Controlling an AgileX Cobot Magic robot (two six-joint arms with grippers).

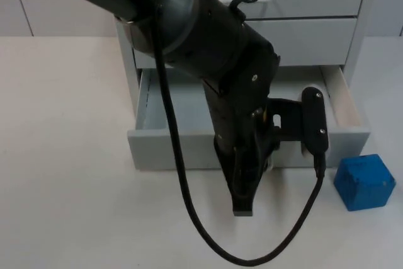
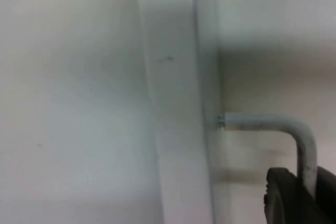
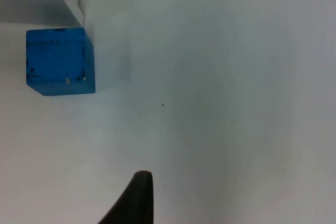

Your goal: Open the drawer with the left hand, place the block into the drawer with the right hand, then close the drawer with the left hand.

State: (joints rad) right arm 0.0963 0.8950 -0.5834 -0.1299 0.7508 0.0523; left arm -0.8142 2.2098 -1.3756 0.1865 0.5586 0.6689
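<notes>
The grey cabinet's bottom drawer (image 1: 157, 148) stands pulled out, and its inside (image 1: 182, 102) holds nothing that I can see. My left arm (image 1: 239, 124) reaches down over the drawer's front. In the left wrist view my left gripper (image 2: 307, 192) is shut on the drawer's bent grey handle (image 2: 273, 121), which runs between its fingertips (image 2: 283, 200). A blue block (image 1: 364, 182) rests on the table just off the drawer's front right corner. In the right wrist view the blue block (image 3: 59, 60) lies beside that drawer corner, well apart from my right gripper (image 3: 139, 203).
The cabinet (image 1: 302, 4) with its shut upper drawers stands against the back wall. White table (image 1: 69, 206) stretches to the left of the drawer and in front of it. A black cable (image 1: 189, 212) loops over the table ahead of the drawer.
</notes>
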